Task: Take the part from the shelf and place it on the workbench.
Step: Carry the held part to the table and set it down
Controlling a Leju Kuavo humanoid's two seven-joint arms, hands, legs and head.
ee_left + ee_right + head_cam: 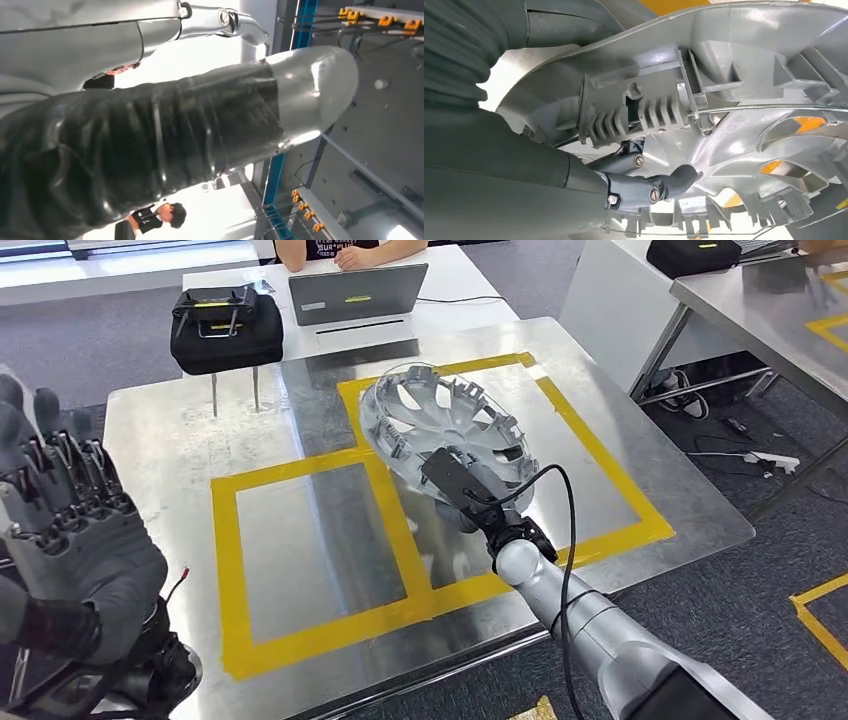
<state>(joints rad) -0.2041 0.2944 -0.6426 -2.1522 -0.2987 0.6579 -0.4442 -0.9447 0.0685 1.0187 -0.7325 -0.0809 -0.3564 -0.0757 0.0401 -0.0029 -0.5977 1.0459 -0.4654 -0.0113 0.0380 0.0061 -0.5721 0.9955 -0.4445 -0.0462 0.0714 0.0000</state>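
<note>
The part is a silver wheel cover (440, 430) with spokes and rim clips, held tilted over the steel workbench (180, 440), above the right yellow-taped square. My right hand (470, 495) grips its near rim from below. Close up in the right wrist view, the cover's ribbed inner side (724, 100) lies against the hand, with a dark finger (659, 185) hooked on its edge. My left hand (70, 530) is raised at the near left, off the bench, its fingers upright and apart, holding nothing. A grey thumb (200, 130) crosses the left wrist view.
Two yellow tape squares (225, 570) mark the bench top. Behind it stand a black bag (225, 330) and a laptop (355, 295) on a white table, where a person sits. Another steel table (770, 300) is at the far right, with cables on the floor.
</note>
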